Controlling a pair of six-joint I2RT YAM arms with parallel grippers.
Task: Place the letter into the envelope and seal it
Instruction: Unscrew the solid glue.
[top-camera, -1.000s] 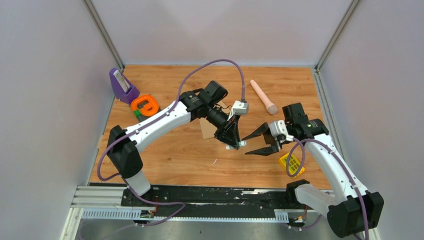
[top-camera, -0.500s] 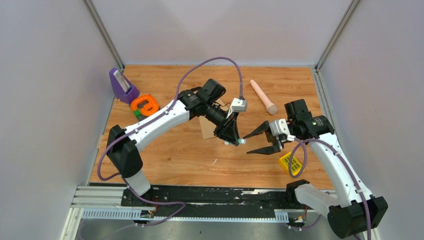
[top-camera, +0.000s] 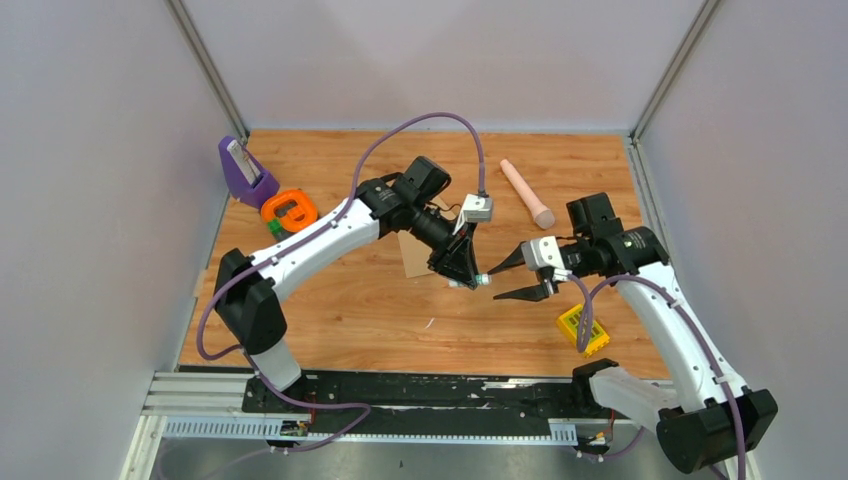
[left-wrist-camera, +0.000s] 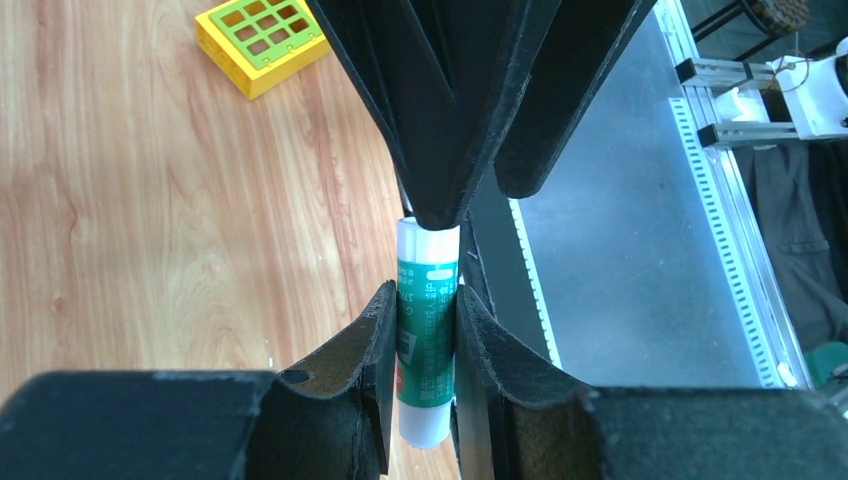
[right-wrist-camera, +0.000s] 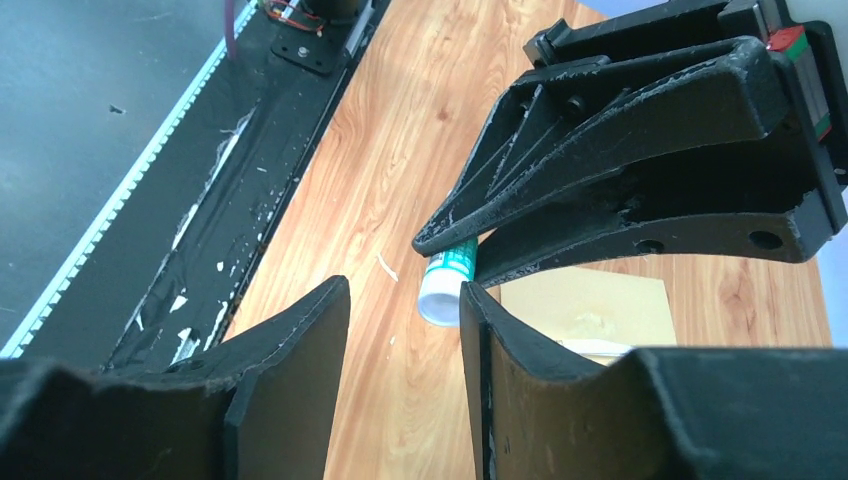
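While the left gripper (top-camera: 462, 282) pinches a green-and-white glue stick (top-camera: 478, 283) by its middle, the tan kraft paper envelope (top-camera: 412, 258) lies flat on the wooden table (top-camera: 340, 320). It is mostly hidden under the left arm, with only its left edge and near corner showing. Just right of the envelope, the stick is held above the wood, its white end pointing at the right gripper (top-camera: 500, 284). That gripper's fingers (right-wrist-camera: 510, 380) are spread apart, and the stick's end sits in the gap close to one of them; whether they touch cannot be told. In the right wrist view a paler strip runs along one envelope edge; whether it is the letter cannot be told. Bare wood stretches from the envelope to the table's near edge. Right of the envelope and nearer, a yellow plastic grid block (top-camera: 583, 328) lies beneath the right arm. Beyond the envelope to the right rests a pinkish-beige cylinder (top-camera: 527, 193). To the envelope's left, near the left wall, sit an orange round plastic tool (top-camera: 289, 211) and a purple holder (top-camera: 243, 172).
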